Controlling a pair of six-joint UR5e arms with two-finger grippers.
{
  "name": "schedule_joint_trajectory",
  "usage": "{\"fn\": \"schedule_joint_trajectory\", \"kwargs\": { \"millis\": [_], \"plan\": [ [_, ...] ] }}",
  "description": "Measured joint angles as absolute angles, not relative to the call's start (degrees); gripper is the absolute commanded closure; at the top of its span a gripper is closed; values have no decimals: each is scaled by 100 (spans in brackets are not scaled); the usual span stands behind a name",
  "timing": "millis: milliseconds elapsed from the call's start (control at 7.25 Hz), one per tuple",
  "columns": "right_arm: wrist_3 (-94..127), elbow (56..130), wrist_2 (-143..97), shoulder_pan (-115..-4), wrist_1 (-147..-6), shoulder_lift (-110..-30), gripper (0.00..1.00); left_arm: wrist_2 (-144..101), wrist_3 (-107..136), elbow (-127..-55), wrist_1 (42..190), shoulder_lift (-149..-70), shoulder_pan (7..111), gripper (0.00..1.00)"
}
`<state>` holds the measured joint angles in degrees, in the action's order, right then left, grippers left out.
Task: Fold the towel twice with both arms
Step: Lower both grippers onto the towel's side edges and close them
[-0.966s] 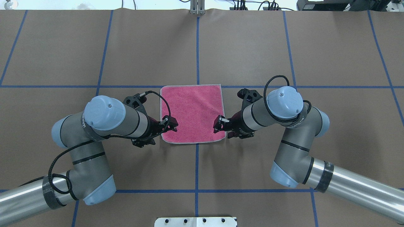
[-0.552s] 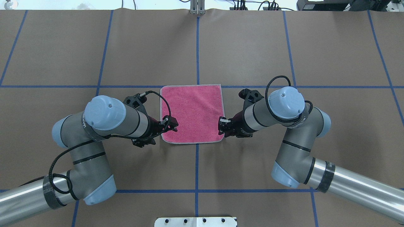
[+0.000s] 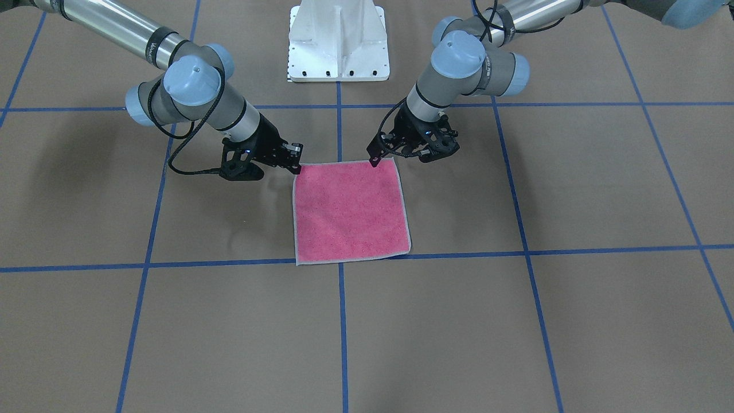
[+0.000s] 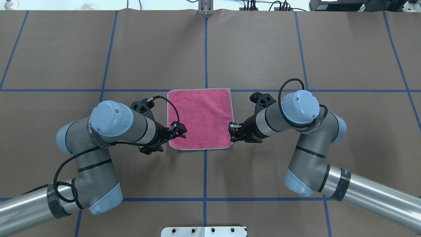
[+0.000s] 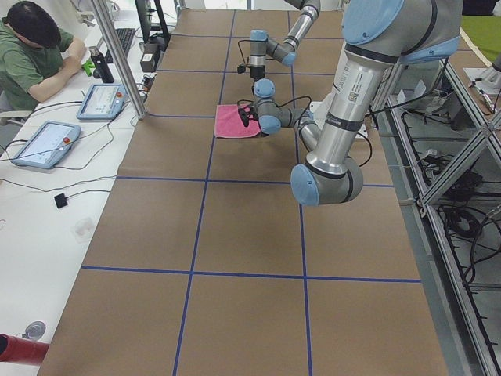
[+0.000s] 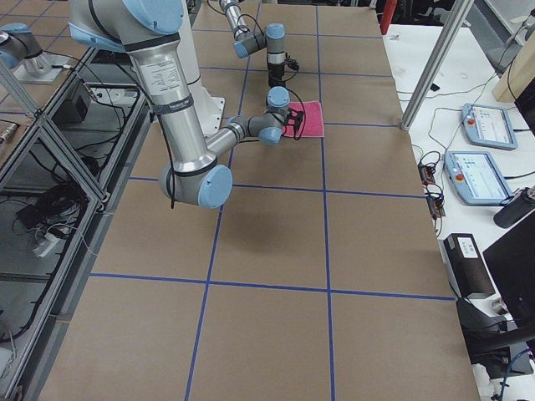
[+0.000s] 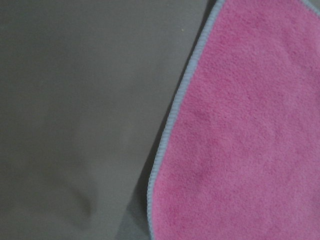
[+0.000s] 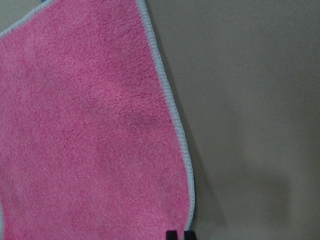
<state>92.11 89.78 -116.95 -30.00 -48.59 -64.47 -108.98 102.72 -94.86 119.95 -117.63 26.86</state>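
Note:
The towel (image 4: 200, 118) lies flat on the brown table, pink face up, with its light grey border showing all round. It also shows in the front view (image 3: 348, 215). My left gripper (image 4: 180, 131) sits low over the towel's near left corner and looks open; its wrist view shows only towel (image 7: 240, 130) and table, no fingers. My right gripper (image 4: 232, 131) is at the near right edge. Its fingertips (image 8: 171, 235) are close together on the border, so it appears shut on the towel's edge (image 8: 175, 115).
The white pedestal base (image 3: 338, 40) stands at the robot's side of the table. Blue tape lines (image 4: 205, 49) cross the brown surface. An operator (image 5: 35, 55) sits at a side desk with tablets, beyond the table's far edge.
My right gripper has narrowed at the towel's right edge. The towel's near right corner has pulled in slightly. The left gripper has barely moved.

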Motion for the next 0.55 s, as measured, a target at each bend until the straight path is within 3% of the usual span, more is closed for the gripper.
{"fn": "schedule_joint_trajectory", "kwargs": {
  "millis": [138, 276, 552],
  "plan": [
    [9211, 8981, -11697, -3003, -4855, -6450, 90, -10883, 10276, -9402, 12045, -11811, 2683, 28],
    [9211, 8982, -11698, -3004, -4853, -6449, 90, -10834, 10280, -9333, 12101, -11837, 2681, 39],
    [9211, 8985, -11698, -3005, -4852, -6447, 90, -10770, 10265, -9299, 12140, -11832, 2681, 41]
  ]
}}
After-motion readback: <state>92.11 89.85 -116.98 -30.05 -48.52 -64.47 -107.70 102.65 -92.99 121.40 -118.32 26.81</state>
